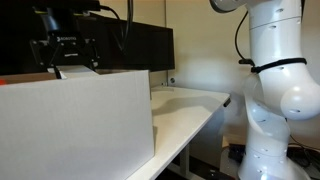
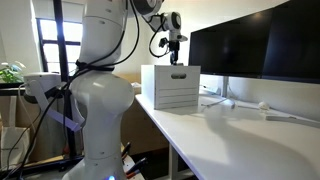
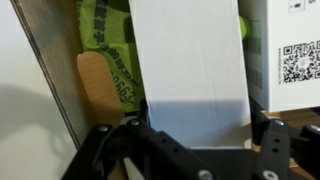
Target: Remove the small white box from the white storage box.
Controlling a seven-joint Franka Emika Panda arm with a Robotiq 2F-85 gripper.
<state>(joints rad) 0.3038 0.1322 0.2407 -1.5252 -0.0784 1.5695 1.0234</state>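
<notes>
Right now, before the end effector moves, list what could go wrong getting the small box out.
1. A green packet and a QR-labelled box lie close on either side of the small white box; lifting may drag them along.
2. The end effector hangs by the white storage box rim and could catch it.

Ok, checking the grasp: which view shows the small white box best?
Wrist view: the small white box fills the middle of the frame. Both exterior views show at most a sliver of it above the white storage box.
</notes>
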